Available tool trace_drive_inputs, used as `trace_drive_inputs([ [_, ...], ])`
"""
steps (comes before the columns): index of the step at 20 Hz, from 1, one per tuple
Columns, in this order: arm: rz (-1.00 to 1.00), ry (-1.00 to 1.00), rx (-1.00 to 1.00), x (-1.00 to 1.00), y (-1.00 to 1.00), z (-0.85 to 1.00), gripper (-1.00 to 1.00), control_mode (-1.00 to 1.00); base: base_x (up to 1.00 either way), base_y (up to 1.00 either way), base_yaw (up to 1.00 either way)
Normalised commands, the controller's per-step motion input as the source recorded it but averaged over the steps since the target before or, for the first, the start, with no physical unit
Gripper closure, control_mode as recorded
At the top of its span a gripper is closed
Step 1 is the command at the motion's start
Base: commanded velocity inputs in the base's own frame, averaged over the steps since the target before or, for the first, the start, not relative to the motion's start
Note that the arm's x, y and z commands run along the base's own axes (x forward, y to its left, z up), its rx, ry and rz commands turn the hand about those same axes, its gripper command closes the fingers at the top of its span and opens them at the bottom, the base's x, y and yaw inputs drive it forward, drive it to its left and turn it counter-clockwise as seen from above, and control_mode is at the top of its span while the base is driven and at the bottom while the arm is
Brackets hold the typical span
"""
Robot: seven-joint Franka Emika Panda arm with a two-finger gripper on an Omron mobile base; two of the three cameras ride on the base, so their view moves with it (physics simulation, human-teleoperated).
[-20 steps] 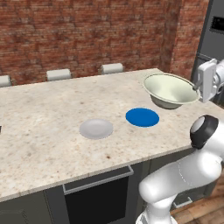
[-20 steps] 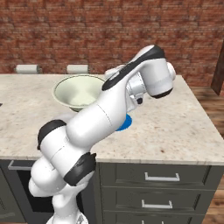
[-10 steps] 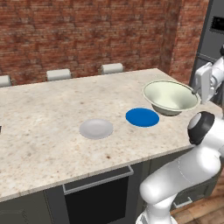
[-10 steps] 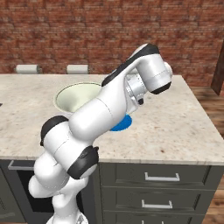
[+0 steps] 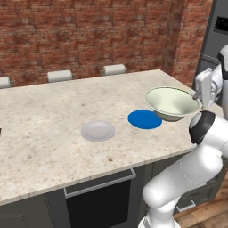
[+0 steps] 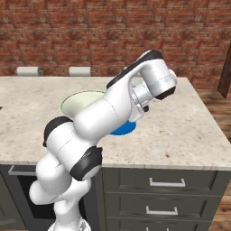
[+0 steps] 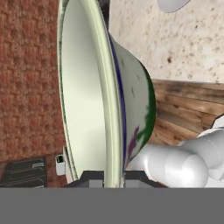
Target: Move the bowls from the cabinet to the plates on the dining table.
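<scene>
You are carrying the cream-white bowl (image 5: 173, 103) toward the blue plate (image 5: 144, 119), so bring it further forward until its dark green foot stands over the middle of the plate, keep the rim level, and only then go down slowly; release when the foot sits flat on the disc, I think, not before. The gripper (image 5: 199, 92) is clamped on the right rim of the bowl: in the hand view the two finger tips close on the thin edge of the wall from both sides (the bowl looks turned on its side there, but this is only the roll of the camera). The bowl hangs above the dining table (image 5: 53, 133), still on your side of the blue plate, so it is near but not yet centred. The pale grey plate (image 5: 97, 131) lies further left on the stone top, well apart from the bowl and with nothing on it. Because the grip is on one side only, the bowl may tip if you move fast.
</scene>
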Motion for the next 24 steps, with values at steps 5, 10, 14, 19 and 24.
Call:
trace_drive_inputs([
  [5,0.00,0.02,-0.05,0.21,0.00,0.00,1.00,-1.00,0.00,0.00,0.00],
  [10,0.00,0.06,-0.06,0.30,-0.02,0.00,1.00,-1.00,0.00,0.00,0.00],
  [14,0.00,0.03,-0.05,0.21,-0.06,-0.10,1.00,-1.00,0.00,0.00,0.00],
  [19,0.00,0.00,0.04,0.09,-0.06,-0.28,1.00,-1.00,0.00,0.00,0.00],
  [24,0.00,-0.09,0.12,0.04,-0.13,-0.18,1.00,-1.00,0.00,0.00,0.00],
])
